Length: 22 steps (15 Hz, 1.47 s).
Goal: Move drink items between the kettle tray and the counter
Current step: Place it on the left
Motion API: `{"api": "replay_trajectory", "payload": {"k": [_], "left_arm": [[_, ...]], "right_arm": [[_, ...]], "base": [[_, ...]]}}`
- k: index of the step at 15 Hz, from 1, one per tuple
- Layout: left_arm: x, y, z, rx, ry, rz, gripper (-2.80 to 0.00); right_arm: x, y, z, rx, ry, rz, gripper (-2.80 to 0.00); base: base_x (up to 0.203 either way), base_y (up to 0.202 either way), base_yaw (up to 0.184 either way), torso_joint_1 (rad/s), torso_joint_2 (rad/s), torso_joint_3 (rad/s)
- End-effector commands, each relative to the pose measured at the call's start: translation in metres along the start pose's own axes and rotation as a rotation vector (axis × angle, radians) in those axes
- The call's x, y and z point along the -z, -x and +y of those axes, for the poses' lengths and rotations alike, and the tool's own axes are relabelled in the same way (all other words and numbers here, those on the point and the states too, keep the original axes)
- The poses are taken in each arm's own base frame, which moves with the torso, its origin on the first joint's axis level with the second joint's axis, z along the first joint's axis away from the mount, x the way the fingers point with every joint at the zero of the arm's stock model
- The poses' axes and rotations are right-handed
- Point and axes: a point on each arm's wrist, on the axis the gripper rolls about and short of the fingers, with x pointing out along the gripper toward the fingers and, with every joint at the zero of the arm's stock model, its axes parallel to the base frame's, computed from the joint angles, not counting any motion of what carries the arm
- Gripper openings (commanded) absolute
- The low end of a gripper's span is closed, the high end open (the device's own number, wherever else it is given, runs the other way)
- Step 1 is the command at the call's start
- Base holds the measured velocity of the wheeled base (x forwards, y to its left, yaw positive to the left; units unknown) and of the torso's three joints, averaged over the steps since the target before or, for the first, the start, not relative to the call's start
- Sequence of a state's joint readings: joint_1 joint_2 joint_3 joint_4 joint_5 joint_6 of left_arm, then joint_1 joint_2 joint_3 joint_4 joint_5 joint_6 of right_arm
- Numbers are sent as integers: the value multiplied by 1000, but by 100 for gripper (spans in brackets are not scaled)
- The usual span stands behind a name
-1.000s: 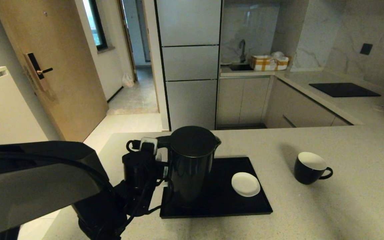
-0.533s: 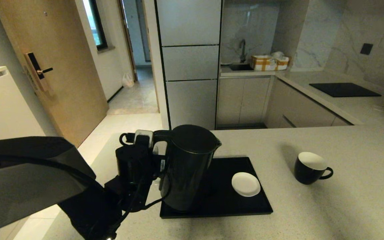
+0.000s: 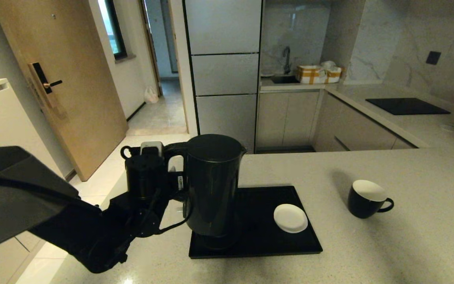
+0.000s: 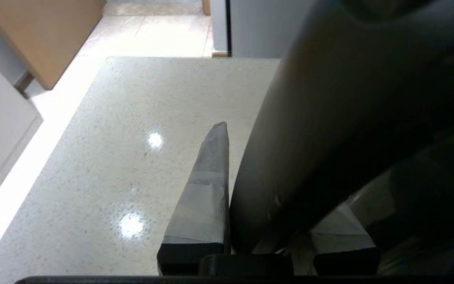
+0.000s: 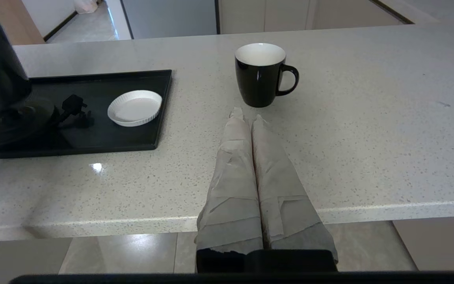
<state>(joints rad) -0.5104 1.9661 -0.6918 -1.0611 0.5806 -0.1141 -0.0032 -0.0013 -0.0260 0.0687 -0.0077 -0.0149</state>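
Observation:
The tall black kettle hangs upright above the left end of the black tray, lifted clear of its base. My left gripper is shut on the kettle's loop handle from the left. In the left wrist view the dark handle fills the gap between the taped fingers. The black mug, white inside, stands on the beige counter to the right of the tray. In the right wrist view my right gripper is shut and empty, low over the counter's front edge, just short of the mug.
A white saucer lies on the tray's right half. The round kettle base disc and a black plug sit on the tray's left half. A black hob panel lies far back right. The counter runs well past the tray's left end.
My left gripper has raised the kettle off its base disc and carried it slightly to the left. The mug, the saucer and the tray have stayed put.

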Motion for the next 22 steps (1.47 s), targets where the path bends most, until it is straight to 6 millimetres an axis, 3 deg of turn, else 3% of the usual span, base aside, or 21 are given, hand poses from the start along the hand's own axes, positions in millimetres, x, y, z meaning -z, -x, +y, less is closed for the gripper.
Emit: {"api": "replay_trajectory", "payload": {"k": [1,4,8,16,18,19,20,22], "left_arm": [[-10,-1,10,-25,24,-26,-280],[-6,-21,64,-122,34,13,-280],[7,-25,111,-150,29,80,-280],[42,-23,124,-151,-45,148,-280],[66,-24,125,-149,-80,161,-280],[72,-23,125,-148,-93,156,-228],[76,-21,126,-148,-96,154,0],[95,-12,127,-146,-108,188,0]], "right_arm": [[0,0,0,-1,0,1,-280],[0,0,0,1,0,1,-280],[0,0,0,-1,0,1,-280],[0,0,0,0,0,1,-280],[0,0,0,-2,0,1,-280],[0,0,0,-2,0,1,-280],[0,0,0,0,0,1,-280],[0,0,0,0,0,1,-280]], "base": [[0,0,0,0,0,0],[0,0,0,0,0,0],[0,0,0,0,0,0],[0,0,0,0,0,0],[0,0,0,0,0,0],[0,0,0,0,0,0],[0,0,0,0,0,0],[0,0,0,0,0,0]]}}
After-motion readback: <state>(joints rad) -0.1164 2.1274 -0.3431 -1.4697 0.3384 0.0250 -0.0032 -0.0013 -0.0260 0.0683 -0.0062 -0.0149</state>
